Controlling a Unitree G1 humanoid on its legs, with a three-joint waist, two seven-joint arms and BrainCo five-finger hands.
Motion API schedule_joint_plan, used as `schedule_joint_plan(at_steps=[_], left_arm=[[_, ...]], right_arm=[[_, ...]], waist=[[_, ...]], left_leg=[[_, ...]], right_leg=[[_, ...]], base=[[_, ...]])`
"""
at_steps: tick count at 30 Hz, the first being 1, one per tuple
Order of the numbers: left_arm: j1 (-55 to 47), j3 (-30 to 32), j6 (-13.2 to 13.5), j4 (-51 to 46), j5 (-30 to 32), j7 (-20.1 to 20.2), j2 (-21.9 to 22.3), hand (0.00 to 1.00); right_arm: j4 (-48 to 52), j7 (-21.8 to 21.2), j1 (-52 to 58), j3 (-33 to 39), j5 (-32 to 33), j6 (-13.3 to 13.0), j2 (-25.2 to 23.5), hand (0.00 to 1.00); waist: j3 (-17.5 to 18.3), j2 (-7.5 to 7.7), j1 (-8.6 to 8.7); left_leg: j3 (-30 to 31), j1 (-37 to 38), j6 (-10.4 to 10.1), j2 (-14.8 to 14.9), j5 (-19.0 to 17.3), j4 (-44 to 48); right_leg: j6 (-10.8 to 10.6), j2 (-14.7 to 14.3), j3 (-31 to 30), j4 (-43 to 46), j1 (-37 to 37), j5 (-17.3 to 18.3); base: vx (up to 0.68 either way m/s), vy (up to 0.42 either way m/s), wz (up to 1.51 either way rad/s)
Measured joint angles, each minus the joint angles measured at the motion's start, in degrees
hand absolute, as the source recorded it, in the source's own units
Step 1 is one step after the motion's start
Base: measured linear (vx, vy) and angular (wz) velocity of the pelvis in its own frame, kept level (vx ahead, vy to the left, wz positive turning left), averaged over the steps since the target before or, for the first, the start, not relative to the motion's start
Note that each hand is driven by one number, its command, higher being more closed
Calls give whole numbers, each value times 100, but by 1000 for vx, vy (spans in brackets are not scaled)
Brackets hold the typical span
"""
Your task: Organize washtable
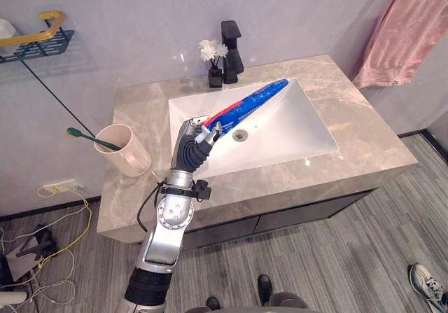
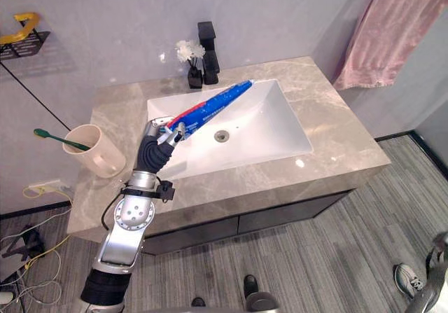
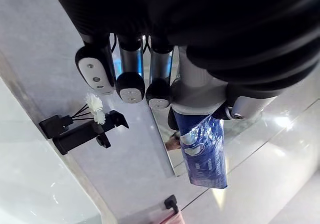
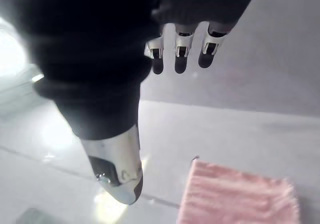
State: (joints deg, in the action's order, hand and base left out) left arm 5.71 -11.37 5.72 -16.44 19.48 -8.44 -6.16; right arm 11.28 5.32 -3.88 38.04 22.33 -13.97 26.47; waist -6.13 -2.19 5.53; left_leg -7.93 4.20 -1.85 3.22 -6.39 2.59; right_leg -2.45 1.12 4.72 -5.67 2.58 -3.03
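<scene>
**Left eye view:** The left hand (image 1: 199, 139) is raised over the near left part of the sink (image 1: 301, 134). Its fingers are curled round the lower end of a big blue and red tube (image 1: 252, 103). The tube slants up and away over the basin, towards the far edge. On the counter (image 1: 367, 141), left of the sink, stands a beige cup (image 1: 127, 152) with a green toothbrush (image 1: 89, 138) leaning out of it. Behind the sink are a black faucet (image 1: 232, 47) and, just beside it, white flowers (image 1: 212, 49) in a small dark vase. A pink towel (image 1: 406, 36) hangs on the wall at the far right. A wire shelf (image 1: 38, 41) with a yellow rail is fixed on the wall at the far left. A person's shoe (image 1: 427, 285) shows on the floor at the near right.

**Right eye view:** The same layout. The tube's far end reaches about to the sink's back rim, near the faucet. The cup stands well apart from the hand.

**Left wrist view:** The fingers are bent over the tube, with the thumb on its other side, so the tube is pinched and pokes out past them. The faucet and flowers show beyond.

**Right wrist view:** The right hand (image 4: 181, 48) holds nothing. Its fingers hang loose and fairly straight, with the thumb apart from them. The towel shows beyond it.
</scene>
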Motion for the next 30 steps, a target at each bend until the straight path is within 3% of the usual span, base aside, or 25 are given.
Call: schedule_joint_plan(at_steps=[6,12,30], left_arm=[[-5,-261,34,-1,-209,88,-86,100],[-5,-301,34,-1,-353,77,-87,100],[25,-635,12,0,-606,-173,-11,100]], right_arm=[[132,-460,-466,-1107,619,-92,102,0],[133,-569,-599,-1789,1041,-74,73,0],[141,-686,-600,-3308,1561,198,-1328,0]], waist=[[109,-4,-155],[116,-5,-181],[292,25,-317]], left_leg=[[183,-73,6,-38,6,47],[331,-68,44,-109,31,51],[567,-101,106,-181,178,-57]], right_leg=[[0,49,180,0,36,1],[-3,119,328,-1,106,3],[-1,186,596,-3,139,1]], base=[[-17,3,16],[-22,14,13],[-28,-1,8]])
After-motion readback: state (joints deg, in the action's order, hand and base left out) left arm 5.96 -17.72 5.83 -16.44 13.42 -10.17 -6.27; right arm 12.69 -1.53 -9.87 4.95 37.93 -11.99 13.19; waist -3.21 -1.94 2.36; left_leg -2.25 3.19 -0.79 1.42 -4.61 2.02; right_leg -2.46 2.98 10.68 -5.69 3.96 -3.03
